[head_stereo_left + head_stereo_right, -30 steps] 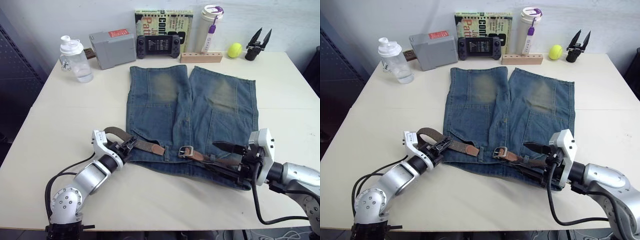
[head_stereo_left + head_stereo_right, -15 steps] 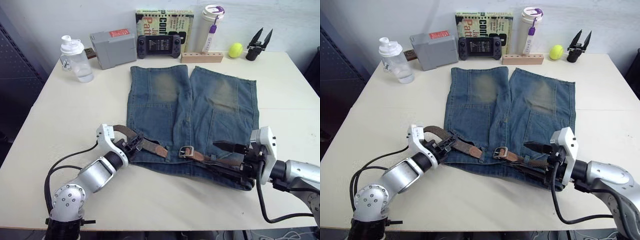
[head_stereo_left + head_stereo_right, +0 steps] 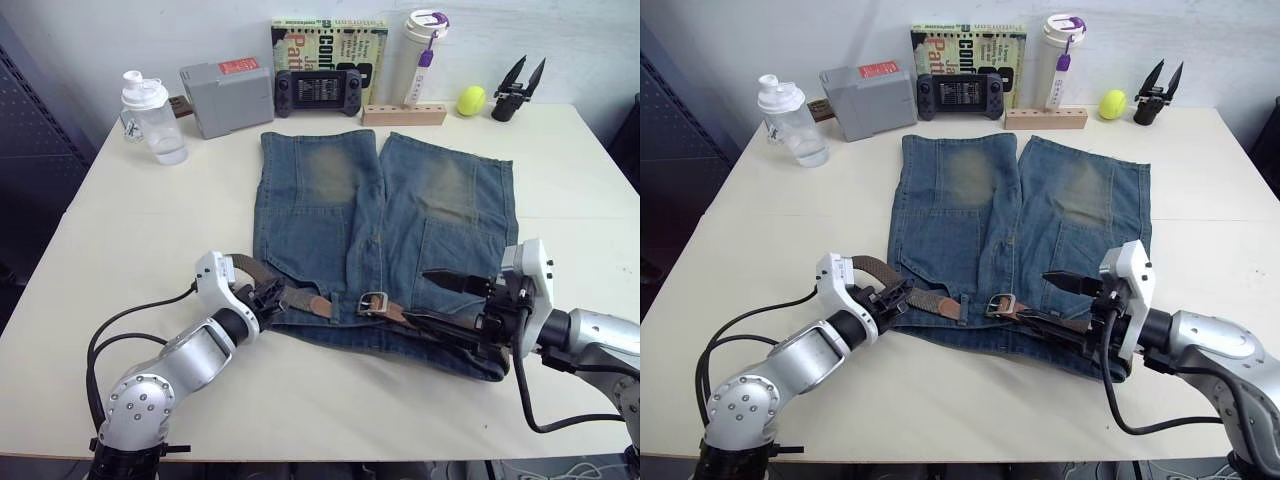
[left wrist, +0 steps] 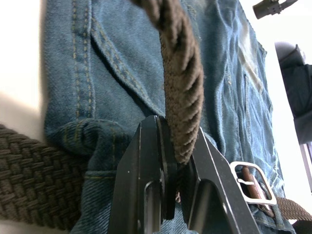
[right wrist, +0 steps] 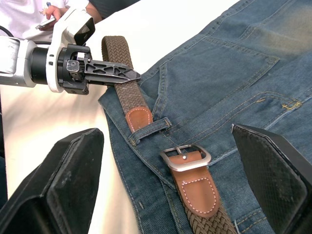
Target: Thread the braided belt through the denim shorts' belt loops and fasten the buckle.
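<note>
Pinching braided belt [image 4: 183,92] in left gripper [image 4: 176,168], apparently clamped.

faded blue denim shorts [image 3: 380,225] with yellowish worn patches; dark-brown woven belt [image 5: 127,87] with reddish-brown leather tip; silver-grey buckle [image 5: 185,157]; cream worktop [image 3: 140,220]; yellow-green ball [image 3: 470,100] behind the shorts.

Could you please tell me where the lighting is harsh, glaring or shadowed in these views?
Right wrist view: the buckle carries a mild sheen, with no hard glare. Left wrist view: the table beside the denim shorts is washed out to near white. Left eye view: the light is even, and the shaker bottle throws only a faint, soft shadow.
</note>
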Action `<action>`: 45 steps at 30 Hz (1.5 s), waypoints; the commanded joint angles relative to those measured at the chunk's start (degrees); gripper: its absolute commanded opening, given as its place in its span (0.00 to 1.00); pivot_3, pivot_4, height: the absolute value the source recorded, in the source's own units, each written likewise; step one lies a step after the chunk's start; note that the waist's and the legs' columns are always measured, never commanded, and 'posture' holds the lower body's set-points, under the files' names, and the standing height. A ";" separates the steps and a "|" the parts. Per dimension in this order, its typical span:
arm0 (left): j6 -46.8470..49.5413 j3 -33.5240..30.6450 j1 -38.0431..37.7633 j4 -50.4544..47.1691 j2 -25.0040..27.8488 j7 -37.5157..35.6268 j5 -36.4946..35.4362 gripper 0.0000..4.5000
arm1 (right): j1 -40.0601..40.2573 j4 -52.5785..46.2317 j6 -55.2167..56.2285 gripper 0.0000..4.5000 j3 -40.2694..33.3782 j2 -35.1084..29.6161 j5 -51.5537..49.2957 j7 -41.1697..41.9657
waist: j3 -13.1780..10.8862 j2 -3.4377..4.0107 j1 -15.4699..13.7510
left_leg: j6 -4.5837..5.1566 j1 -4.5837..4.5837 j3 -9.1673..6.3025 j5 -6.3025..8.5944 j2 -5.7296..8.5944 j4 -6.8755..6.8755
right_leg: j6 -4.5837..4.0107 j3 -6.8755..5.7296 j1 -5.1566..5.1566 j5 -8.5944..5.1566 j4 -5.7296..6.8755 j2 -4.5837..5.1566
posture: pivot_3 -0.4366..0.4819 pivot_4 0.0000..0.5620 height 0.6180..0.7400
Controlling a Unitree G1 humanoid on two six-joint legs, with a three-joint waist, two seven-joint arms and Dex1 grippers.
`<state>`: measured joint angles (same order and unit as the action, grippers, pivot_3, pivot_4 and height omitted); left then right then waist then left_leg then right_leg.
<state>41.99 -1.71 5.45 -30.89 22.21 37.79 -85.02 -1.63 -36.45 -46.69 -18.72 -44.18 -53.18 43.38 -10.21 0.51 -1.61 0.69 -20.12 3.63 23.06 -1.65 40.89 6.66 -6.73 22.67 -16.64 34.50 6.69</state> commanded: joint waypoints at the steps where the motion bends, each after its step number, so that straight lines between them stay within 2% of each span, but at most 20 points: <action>1: -0.14 1.40 0.60 -2.36 -1.26 -1.11 1.07 0.00 | -0.92 -0.69 0.13 0.99 0.14 -0.58 -1.31 -0.56 | 0.00 0.00 -0.03 | 0.00 0.00 0.00 0.00 0.00 0.00 | 0.00 0.00 0.00 0.00 0.00 0.00 | 0.48 0.27 0.92; 9: 0.96 3.43 2.00 1.47 -2.96 -5.11 4.18 0.00 | -0.53 -0.87 0.32 0.99 -0.42 -0.61 -1.60 -1.42 | 0.00 0.00 -0.02 | 0.00 0.00 0.02 0.00 0.01 0.00 | 0.00 -0.01 0.00 0.00 0.00 -0.01 | 0.48 0.27 0.92; 17: 2.70 5.50 3.68 7.49 -3.35 -17.38 9.20 0.00 | 0.23 -1.84 0.46 0.99 -0.20 -0.51 -1.48 -2.71 | 0.00 0.00 -0.09 | 0.00 -0.01 0.11 0.00 0.02 0.00 | 0.00 -0.05 0.00 0.00 0.00 -0.01 | 0.48 0.27 0.92; 20: 3.84 7.89 4.78 7.73 -1.80 -24.37 13.50 0.00 | 1.02 -2.84 1.50 0.99 0.87 -0.88 0.42 -2.76 | 0.00 0.00 -0.17 | 0.00 -0.03 0.15 0.00 0.04 0.00 | 0.00 -0.06 0.00 0.00 -0.01 0.00 | 0.48 0.27 0.92; 26: 2.56 11.85 6.11 11.14 -0.79 -35.43 24.98 0.00 | 3.08 -5.78 9.09 0.99 8.70 -0.74 12.30 -2.58 | 0.00 0.00 -0.23 | -0.01 -0.06 0.29 0.00 0.05 -0.01 | 0.01 -0.12 0.00 0.00 -0.04 -0.01 | 0.48 0.27 0.92; 30: 2.41 12.19 6.51 13.16 -3.47 -39.87 28.61 0.00 | 5.30 -3.45 26.08 0.99 19.55 -3.27 33.37 -1.55 | 0.01 0.01 -0.52 | -0.03 -0.07 0.36 0.00 0.06 0.00 | 0.03 -0.17 -0.02 0.01 -0.09 0.00 | 0.48 0.27 0.92; 32: 2.75 12.95 6.12 13.33 -3.53 -41.42 31.17 0.00 | 6.46 -1.50 32.90 0.99 22.08 -3.63 39.77 -1.49 | 0.01 0.01 -0.63 | -0.03 -0.08 0.38 0.00 0.07 0.00 | 0.05 -0.16 -0.02 0.02 -0.11 0.00 | 0.48 0.27 0.92; 37: 4.26 12.11 5.45 13.08 -5.13 -43.68 33.10 0.00 | 5.72 2.67 47.57 0.99 26.83 -2.02 53.70 -4.41 | 0.01 0.01 -0.89 | -0.04 -0.06 0.38 -0.01 0.04 0.01 | 0.10 -0.16 -0.04 0.04 -0.13 -0.02 | 0.48 0.27 0.92; 45: 6.65 10.42 5.63 12.35 -7.06 -44.40 34.35 0.00 | 3.50 8.75 55.69 0.99 30.79 0.10 64.62 -6.79 | 0.03 0.05 -1.33 | -0.05 -0.08 0.27 -0.02 0.00 0.04 | 0.11 -0.29 -0.12 0.05 -0.20 0.00 | 0.48 0.27 0.92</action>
<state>47.20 7.92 11.68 -17.32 15.70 -5.30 -50.93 2.46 -27.86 6.58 11.65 -44.25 9.29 37.29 -10.18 0.56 -2.93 0.64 -20.19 3.90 23.05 -1.65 40.93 6.77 -7.02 22.54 -16.59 34.30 6.69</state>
